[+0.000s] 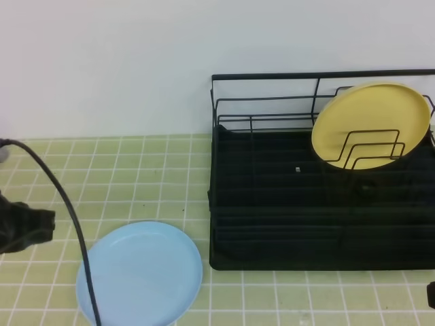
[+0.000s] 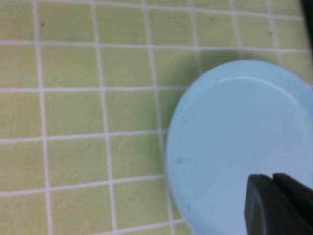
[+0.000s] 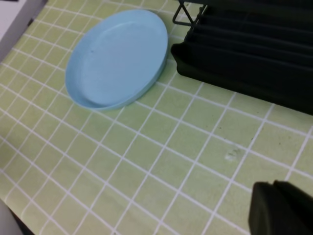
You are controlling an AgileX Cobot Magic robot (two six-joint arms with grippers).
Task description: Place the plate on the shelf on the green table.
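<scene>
The plate lies flat on the green table, at the front edge of the high view and just left of the shelf, close to the black tray's near-left corner but apart from it. A yellow plate already stands on edge in the bent-wire dividers at the rack's right rear (so the slots further left look free). The left gripper sits with its jaws pressed together, holding nothing, its tips over the plate's near side in the left wrist view. The right gripper is likewise closed and empty, over bare tiles, well apart from the plate. The left arm is the nearer; the plate lies just to its right, the shelf beyond.
</scene>
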